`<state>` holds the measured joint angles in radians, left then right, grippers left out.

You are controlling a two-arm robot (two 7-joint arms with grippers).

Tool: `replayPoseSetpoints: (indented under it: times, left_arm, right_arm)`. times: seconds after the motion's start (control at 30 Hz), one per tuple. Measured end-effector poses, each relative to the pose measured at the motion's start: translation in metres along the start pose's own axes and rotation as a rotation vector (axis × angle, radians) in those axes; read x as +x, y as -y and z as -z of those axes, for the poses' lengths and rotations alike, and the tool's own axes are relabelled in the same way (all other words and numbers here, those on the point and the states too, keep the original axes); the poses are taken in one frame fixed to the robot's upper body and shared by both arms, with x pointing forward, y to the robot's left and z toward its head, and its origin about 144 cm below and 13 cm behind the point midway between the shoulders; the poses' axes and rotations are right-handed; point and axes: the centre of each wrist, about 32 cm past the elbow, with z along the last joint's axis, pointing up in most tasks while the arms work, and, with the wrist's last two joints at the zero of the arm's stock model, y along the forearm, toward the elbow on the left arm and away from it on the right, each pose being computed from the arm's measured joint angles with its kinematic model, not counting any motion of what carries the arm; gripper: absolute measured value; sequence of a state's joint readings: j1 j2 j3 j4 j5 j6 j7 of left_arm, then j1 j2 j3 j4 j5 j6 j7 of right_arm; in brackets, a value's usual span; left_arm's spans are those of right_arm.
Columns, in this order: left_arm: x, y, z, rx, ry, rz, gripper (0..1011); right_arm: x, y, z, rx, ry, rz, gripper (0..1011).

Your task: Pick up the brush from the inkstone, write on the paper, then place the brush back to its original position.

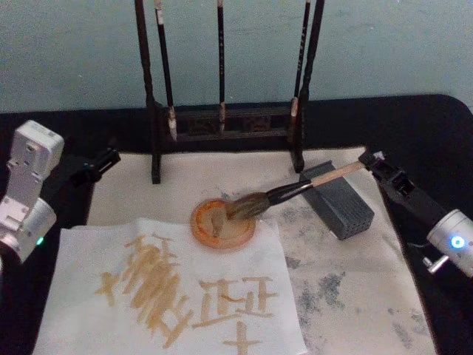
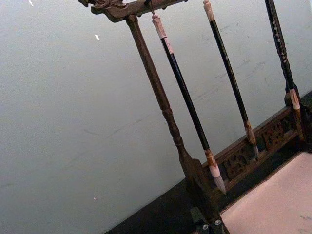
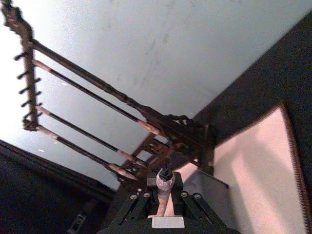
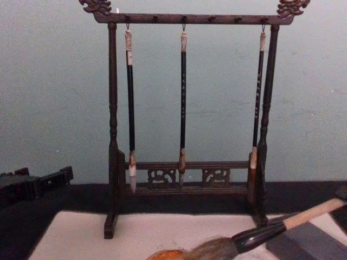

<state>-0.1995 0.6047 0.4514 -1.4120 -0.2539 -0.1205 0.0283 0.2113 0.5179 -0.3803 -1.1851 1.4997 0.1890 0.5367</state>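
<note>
The large calligraphy brush with its pale tan wooden handle, glossy black ferrule and bushy grey-brown bristles (image 1: 295, 189) lay at a slant in the middle of the table. Its bristles rested in a round orange dish (image 1: 201, 231). Its handle ran up and to the right over the far end of a dark grey rectangular block (image 1: 346, 208), probably the inkstone.

The right gripper (image 1: 369, 163) was at the far right, at the very end of the handle. In the right wrist view its fingers (image 3: 146, 199) sat closed against that handle end from both sides, pinching it.

Just near and left of the dish lay the off-white rectangular paper sheet (image 1: 251, 251). It already carried several rows of tan-brown strokes.

Under everything was a pale, ink-stained mat (image 1: 355, 296). At the far edge stood a dark wooden rack (image 4: 184, 19) with three thin dark brushes hanging from it. The left gripper (image 1: 100, 164) hung idle at the far left, well apart from the work. It was open.

By this layout more writing looked still to come, and the brush seemed to be still down at its resting place. What appeared next was to lift the brush out of the dish by its handle, then write on the paper.
</note>
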Motion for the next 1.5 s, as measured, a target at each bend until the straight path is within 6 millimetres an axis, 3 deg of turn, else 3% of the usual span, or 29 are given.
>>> replayPoseSetpoints:
  times: [0.4,0.8,1.03,1.5]
  left_arm:
    - [0.0,0.0,0.0,0.0,0.0,0.0,1002]
    - [0.0,0.0,0.0,0.0,0.0,0.0,1002]
    - [0.0,0.0,0.0,0.0,0.0,0.0,1002]
    - [0.0,0.0,0.0,0.0,0.0,0.0,1002]
  right_arm:
    - [-0.027,0.009,-0.009,-0.014,0.087,-0.058,176]
    - [-0.088,0.015,-0.017,-0.102,0.399,-0.141,176]
    - [-0.12,0.014,-0.007,-0.15,0.544,-0.227,176]
    - [-0.143,-0.003,0.018,-0.232,0.646,-0.307,176]
